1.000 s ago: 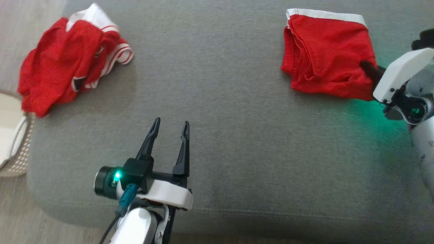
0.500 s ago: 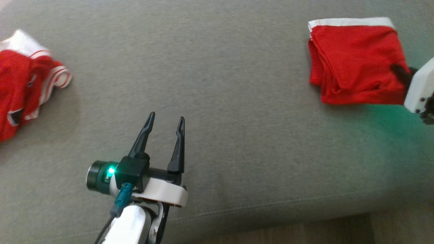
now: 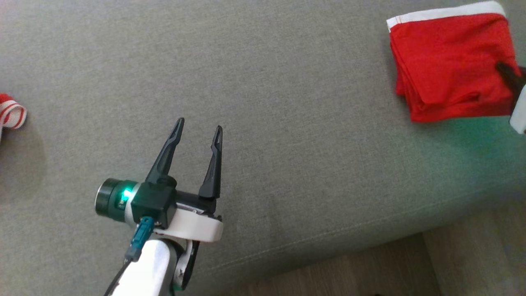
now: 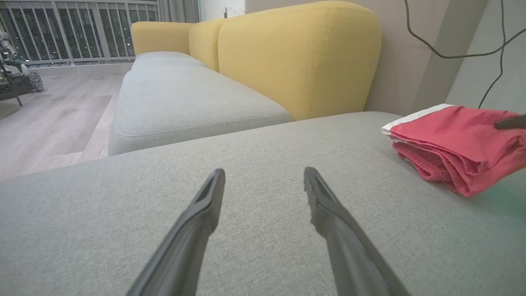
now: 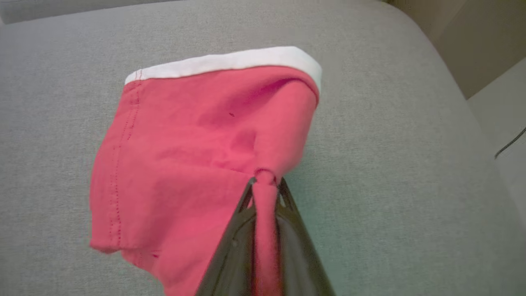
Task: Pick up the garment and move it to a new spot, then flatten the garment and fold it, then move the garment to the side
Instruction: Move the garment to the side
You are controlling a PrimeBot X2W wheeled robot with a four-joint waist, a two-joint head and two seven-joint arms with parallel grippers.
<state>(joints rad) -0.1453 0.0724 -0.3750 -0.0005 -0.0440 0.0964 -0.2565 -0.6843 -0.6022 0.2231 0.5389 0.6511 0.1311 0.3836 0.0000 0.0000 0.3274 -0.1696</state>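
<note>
The garment (image 3: 450,65) is a folded red cloth with a white band, lying at the far right of the grey sofa cushion (image 3: 287,102). In the right wrist view the garment (image 5: 193,156) has a pinch of its near edge clamped between my right gripper (image 5: 266,181), which is shut on it. In the head view the right gripper (image 3: 504,70) reaches in from the right edge. My left gripper (image 3: 199,125) hovers open over bare cushion at lower left, well apart from the garment (image 4: 456,144); nothing sits between its fingers (image 4: 207,197).
A second red and white striped cloth (image 3: 10,115) peeks in at the left edge. The cushion's front edge runs lower right, with wooden floor (image 3: 370,267) beyond. A yellow sofa back (image 4: 300,53) and another grey seat (image 4: 185,98) stand behind.
The head camera has swung to the right, so the crumpled cloth on the left has nearly left the picture. The right gripper keeps its hold on the garment; the left stays open.
</note>
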